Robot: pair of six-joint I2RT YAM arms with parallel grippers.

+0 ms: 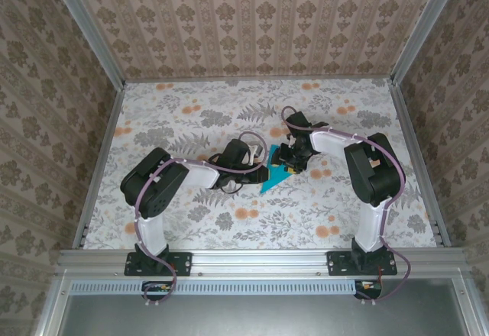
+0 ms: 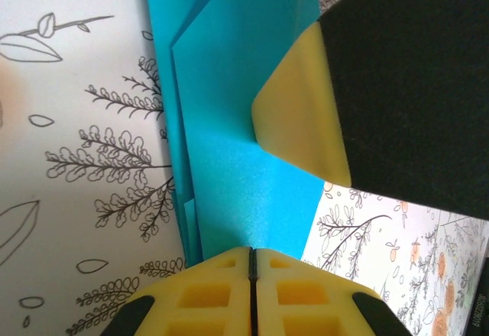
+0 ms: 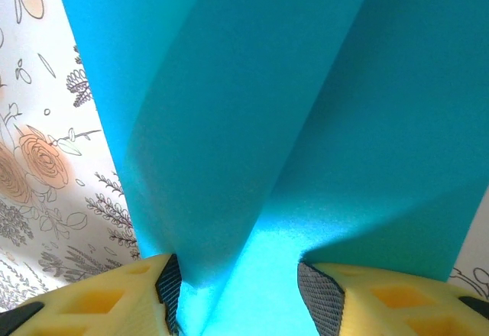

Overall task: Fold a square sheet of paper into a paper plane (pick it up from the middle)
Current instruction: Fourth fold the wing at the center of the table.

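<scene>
Left tool [image 2: 250, 256] sits closed at an edge of the paper plane [image 2: 229, 160]; right tool [image 3: 237, 286] straddles its raised fold, jaws part-open.

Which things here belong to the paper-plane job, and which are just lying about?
Job: paper plane; left gripper; right gripper.
Just surroundings: floral table cover; patterned walls; aluminium frame.

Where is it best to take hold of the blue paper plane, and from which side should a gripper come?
Grip the paper plane at its raised middle fold, coming from above with one finger on each side. The rest seems to lie flat on the table, leaving no edge to get under; the right gripper straddles that fold, open.
</scene>
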